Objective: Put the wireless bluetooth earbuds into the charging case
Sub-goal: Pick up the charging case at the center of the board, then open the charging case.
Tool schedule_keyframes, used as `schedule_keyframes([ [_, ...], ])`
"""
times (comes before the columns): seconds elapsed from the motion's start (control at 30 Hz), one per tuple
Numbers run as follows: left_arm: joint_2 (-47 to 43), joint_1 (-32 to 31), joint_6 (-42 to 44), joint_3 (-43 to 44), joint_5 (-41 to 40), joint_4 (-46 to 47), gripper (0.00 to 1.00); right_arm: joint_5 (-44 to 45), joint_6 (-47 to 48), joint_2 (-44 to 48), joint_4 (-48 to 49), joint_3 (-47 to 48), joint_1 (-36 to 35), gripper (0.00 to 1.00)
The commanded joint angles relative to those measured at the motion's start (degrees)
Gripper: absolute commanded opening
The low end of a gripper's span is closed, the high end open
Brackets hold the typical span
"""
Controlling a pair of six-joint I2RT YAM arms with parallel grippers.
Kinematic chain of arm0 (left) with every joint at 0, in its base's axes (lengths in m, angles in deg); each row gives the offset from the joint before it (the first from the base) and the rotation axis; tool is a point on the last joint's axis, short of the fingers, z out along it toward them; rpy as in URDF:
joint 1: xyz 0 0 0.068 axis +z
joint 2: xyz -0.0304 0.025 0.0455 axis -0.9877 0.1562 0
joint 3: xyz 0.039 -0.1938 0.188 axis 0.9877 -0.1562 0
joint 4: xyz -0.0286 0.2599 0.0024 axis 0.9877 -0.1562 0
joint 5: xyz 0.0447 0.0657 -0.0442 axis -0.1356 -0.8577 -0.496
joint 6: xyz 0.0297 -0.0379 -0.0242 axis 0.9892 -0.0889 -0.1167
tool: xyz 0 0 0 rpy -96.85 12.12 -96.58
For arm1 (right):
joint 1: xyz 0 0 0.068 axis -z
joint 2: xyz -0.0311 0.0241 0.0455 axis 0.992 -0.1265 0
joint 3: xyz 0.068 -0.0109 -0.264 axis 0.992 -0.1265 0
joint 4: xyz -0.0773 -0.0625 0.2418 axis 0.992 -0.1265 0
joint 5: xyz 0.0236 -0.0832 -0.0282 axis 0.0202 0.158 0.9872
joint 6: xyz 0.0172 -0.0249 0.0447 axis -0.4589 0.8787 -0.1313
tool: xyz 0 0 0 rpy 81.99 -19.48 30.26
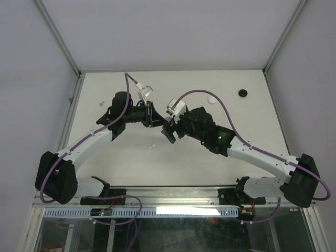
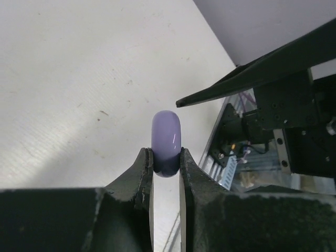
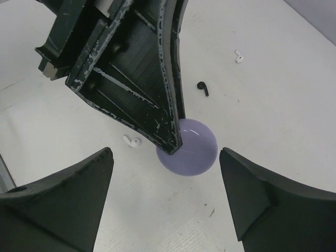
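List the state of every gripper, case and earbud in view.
left gripper: shut on the purple case.
right gripper: open, empty.
purple case: closed, clamped edge-on.
white earbud: loose on the table.
black earbud: loose on the table.
second white earbud: loose on the table.

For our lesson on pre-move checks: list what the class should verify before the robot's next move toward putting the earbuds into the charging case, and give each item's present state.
1. Left gripper grips the purple case: ok, held edge-on between both fingers.
2. Right gripper free to pick: ok, jaws wide apart, nothing in them.
3. Case lid open: cannot tell, no opening shows in either wrist view.
4. Earbuds in sight: ok, a white earbud, a black earbud and a second white earbud lie on the table.
5. Clearance between the two grippers: cannot tell, they are very close.
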Motion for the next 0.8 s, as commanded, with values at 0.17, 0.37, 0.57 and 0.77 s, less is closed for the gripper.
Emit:
schedule_keyframes([
  [0.17,-8.4,-0.3,19.9,3.7,-7.5,-8.0,0.0,-1.1,-1.9,5.3,5.4,-1.9,0.0,0.78],
  [0.37,-9.8,-0.3,25.7,4.8,-6.5,-9.7,0.0,-11.5,-4.6,6.2,2.6,-1.0,4.3,0.77],
  [0.57,-10.4,-0.3,29.7,5.9,0.5,-9.4,0.0,-34.2,-10.8,6.9,14.5,-6.7,14.8,0.75],
  [0.77,-10.1,-0.3,29.1,6.9,5.4,-7.6,0.0,-42.5,-14.9,3.9,22.3,-8.2,17.4,0.75],
])
